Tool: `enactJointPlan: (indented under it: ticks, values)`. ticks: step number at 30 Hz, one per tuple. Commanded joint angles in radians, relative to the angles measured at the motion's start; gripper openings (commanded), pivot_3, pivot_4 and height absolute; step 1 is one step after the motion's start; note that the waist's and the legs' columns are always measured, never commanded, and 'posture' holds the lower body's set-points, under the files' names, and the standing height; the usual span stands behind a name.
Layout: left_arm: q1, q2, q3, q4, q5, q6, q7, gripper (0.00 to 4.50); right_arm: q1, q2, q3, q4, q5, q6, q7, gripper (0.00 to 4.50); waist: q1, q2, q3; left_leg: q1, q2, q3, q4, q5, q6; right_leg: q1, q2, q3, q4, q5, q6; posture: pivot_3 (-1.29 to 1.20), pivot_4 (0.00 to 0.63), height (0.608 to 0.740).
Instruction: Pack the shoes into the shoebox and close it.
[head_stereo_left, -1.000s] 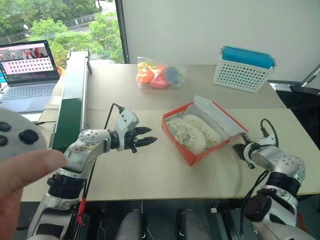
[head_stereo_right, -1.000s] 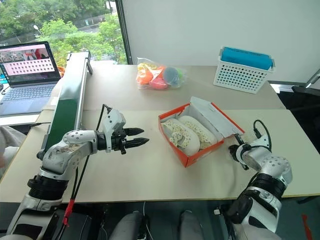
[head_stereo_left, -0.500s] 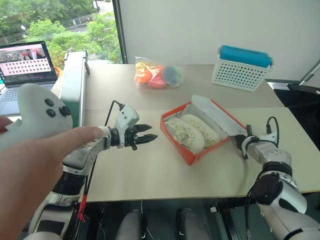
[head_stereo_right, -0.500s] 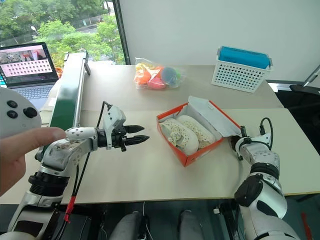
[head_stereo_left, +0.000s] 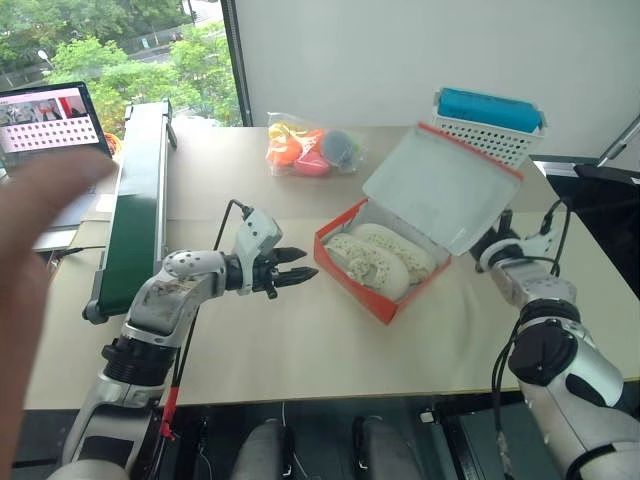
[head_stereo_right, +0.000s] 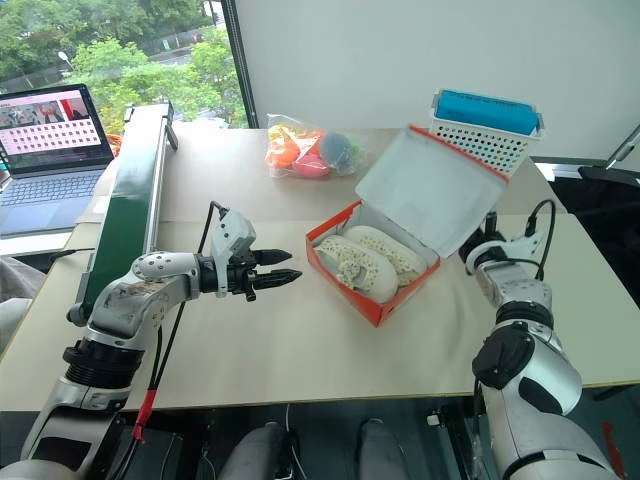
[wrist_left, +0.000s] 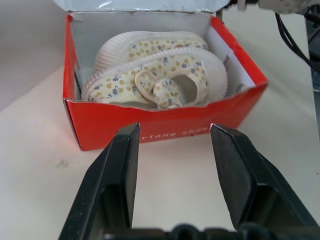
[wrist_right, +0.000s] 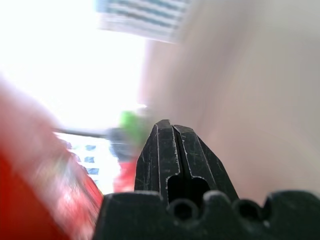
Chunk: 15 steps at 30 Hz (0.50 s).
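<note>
The red-orange shoebox stands at the table's middle with both cream speckled shoes lying side by side inside it. Its white-lined lid is raised and tilts over the box's far right side. My right gripper is shut with nothing between its fingers. In the head views it sits at the lid's lower right corner, partly hidden behind it. My left gripper hangs open to the left of the box, pointing at it, with a gap between them. The left wrist view shows the shoes past its fingers.
A bag of coloured toys and a white perforated basket with a blue top stand at the table's back. A green rail runs along the left edge, with a laptop beyond it. A person's hand looms at the near left.
My right gripper has risen and the lid has swung up from lying flat to standing tilted over the box. The person's hand has shifted. My left gripper stayed put.
</note>
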<state>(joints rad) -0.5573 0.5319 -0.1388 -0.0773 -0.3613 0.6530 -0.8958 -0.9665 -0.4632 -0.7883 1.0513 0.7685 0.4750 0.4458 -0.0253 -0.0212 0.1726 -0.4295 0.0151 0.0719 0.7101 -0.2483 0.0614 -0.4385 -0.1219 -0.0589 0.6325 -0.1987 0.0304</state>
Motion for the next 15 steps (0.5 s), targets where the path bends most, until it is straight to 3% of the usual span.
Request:
enactJointPlan:
  ticks: [1, 4, 8, 15]
  values:
    - [-0.034, -0.001, 0.01, -0.008, -0.001, -0.024, -0.008, 2.38, 0.054, 0.037, 0.201, -0.343, -0.022, 0.11, 0.162, 0.02, 0.001, 0.0, 0.0, 0.0, 0.0, 0.0, 0.0, 0.0, 0.0, 0.0, 0.0, 0.0, 0.0, 0.0, 0.0, 0.0, 0.15, 0.699]
    - [-0.036, -0.003, 0.012, -0.005, 0.001, -0.023, -0.009, 2.38, 0.155, 0.046, 0.363, -0.603, -0.049, 0.177, 0.208, 0.02, 0.006, 0.0, 0.0, 0.0, 0.0, -0.001, 0.0, 0.0, 0.0, -0.001, 0.0, 0.0, 0.002, 0.0, 0.0, 0.0, 0.15, 0.699]
    - [-0.035, -0.003, 0.013, -0.006, 0.003, -0.022, -0.006, 2.38, 0.28, -0.027, 0.581, -0.875, -0.091, 0.291, 0.294, 0.02, 0.016, 0.0, 0.0, 0.0, -0.001, -0.001, 0.001, 0.0, 0.0, -0.001, -0.002, -0.001, 0.005, 0.0, 0.0, 0.0, 0.15, 0.699]
    - [-0.026, -0.004, 0.017, -0.017, 0.001, -0.019, 0.002, 2.38, 0.348, -0.131, 0.835, -0.925, -0.276, 0.355, 0.307, 0.02, 0.022, 0.0, 0.0, 0.0, -0.002, -0.001, 0.003, 0.0, 0.0, -0.001, -0.003, -0.002, 0.007, 0.0, 0.0, 0.0, 0.15, 0.699]
